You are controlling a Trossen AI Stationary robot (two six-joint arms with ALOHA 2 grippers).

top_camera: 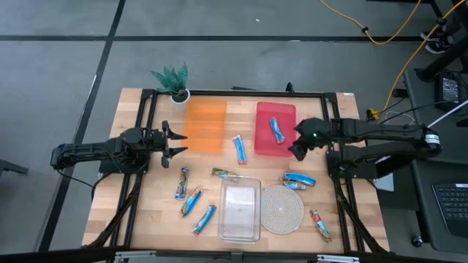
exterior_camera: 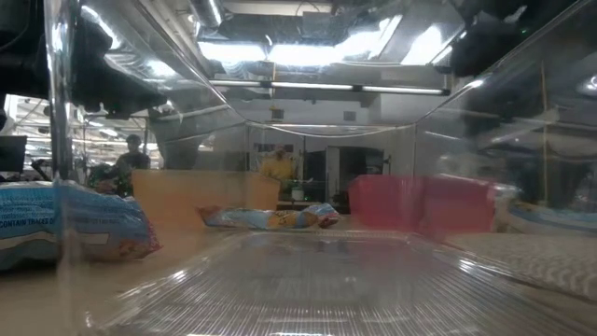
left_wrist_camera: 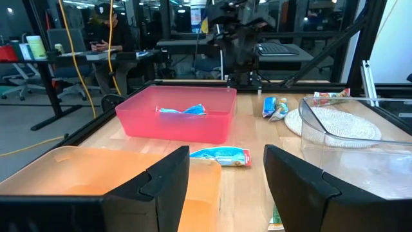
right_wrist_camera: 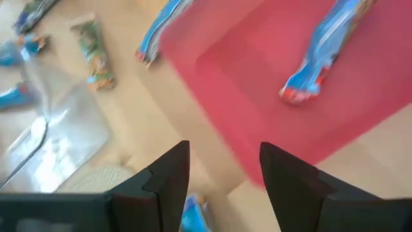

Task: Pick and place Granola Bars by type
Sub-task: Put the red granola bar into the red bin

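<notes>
Over the red tray's near corner: your right claw [top_camera: 298, 148] hovers with fingers apart, holding nothing.
Sorted so far: one shiny blue-wrapped granola bar [top_camera: 276, 130] lies inside the shallow red plastic tray [top_camera: 265, 146].
Nearest loose target: a blue-wrapped bar [top_camera: 298, 180] on the wooden surface [top_camera: 157, 196], just beyond the claw, long axis crosswise; your right arm is nearer.
Left side: your left claw [top_camera: 178, 142] waits spread by the orange plastic tray [top_camera: 205, 126], empty.

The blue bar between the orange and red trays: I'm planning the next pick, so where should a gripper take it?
Grip the blue bar across its narrow middle, coming straight down. It lies flat on the table, long axis running away from the front edge, with bare wood on both long sides for the fingers.
</notes>
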